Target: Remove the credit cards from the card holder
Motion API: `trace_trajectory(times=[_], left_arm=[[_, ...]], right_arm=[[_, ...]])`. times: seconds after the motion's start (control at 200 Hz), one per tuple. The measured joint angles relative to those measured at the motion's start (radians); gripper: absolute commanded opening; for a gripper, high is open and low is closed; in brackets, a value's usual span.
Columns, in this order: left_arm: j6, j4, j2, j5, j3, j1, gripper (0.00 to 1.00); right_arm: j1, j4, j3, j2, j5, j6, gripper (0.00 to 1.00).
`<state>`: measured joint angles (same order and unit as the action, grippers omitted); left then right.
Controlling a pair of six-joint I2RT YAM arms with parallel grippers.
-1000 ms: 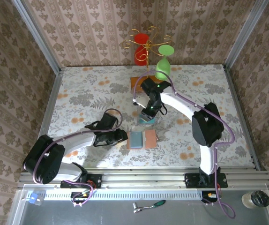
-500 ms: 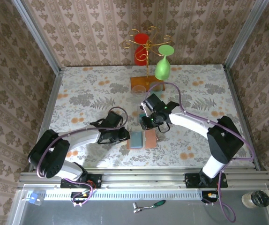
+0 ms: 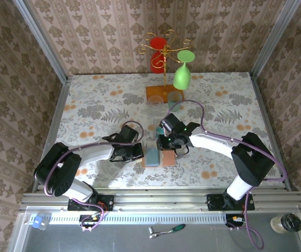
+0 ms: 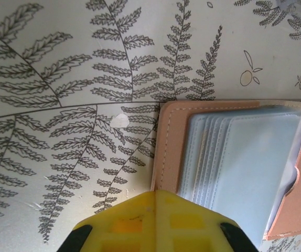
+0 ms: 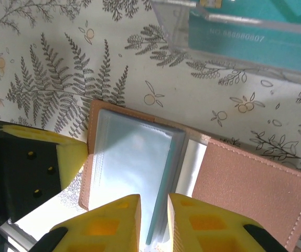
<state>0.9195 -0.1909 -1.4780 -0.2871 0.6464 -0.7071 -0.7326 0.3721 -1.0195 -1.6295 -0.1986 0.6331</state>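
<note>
At the near edge an aluminium rail (image 3: 161,200) carries both arm bases, and both arms reach to one spot a little way onto the table (image 3: 93,105). There the card holder (image 4: 167,147) lies opened flat. Tan leather shows as a rim, and its grey-blue pockets face up in a fanned stack. The left gripper (image 4: 156,202) has its yellow fingers brought fully together into one wedge, the tip set against the holder's left edge. I judge it serves as a stop, keeping the light wallet from sliding or lifting while the other arm pulls. The right gripper (image 5: 153,212) hovers above the pockets, its fingers a narrow slot apart over the open edge of the stack. Something pale blue shows through that slot, but the fingers do not yet pinch a card.

Just beyond the holder stands a clear plastic tray (image 5: 174,31) with a teal credit card (image 5: 245,44) lying in it, numbers up. This is likely the drop-off, kept close so each carry is short.

The table wears a pale, flat cloth printed with ferns and small oranges. Farther back an orange-brown rack base (image 3: 157,93) holds a gold wire rack (image 3: 164,76). A green wine glass (image 3: 182,77) hangs upside down from it, and a red one hangs behind. Damask wallpaper (image 3: 87,31) closes the booth on three sides, between metal corner posts (image 3: 38,39).
</note>
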Motion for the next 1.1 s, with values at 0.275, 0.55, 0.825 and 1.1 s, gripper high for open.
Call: trace_trajectory(times=[0.275,0.55,0.825,1.1], left_arm=[[-0.001,-0.007,0.003,0.002,0.0,0.01,0.06],[-0.008,-0.031,0.038,0.005,0.011,0.014,0.15],[-0.003,-0.034,0.045,0.005,0.011,-0.019,0.07],[0.003,-0.008,0.009,0.004,0.01,-0.026,0.05]], right_arm=[[-0.007,-0.031,0.047,0.011,-0.008,0.03,0.2],[-0.008,-0.037,0.048,0.027,-0.019,0.039,0.2],[-0.015,-0.082,0.063,0.036,-0.039,0.061,0.2],[-0.019,-0.097,0.063,0.036,-0.047,0.084,0.19]])
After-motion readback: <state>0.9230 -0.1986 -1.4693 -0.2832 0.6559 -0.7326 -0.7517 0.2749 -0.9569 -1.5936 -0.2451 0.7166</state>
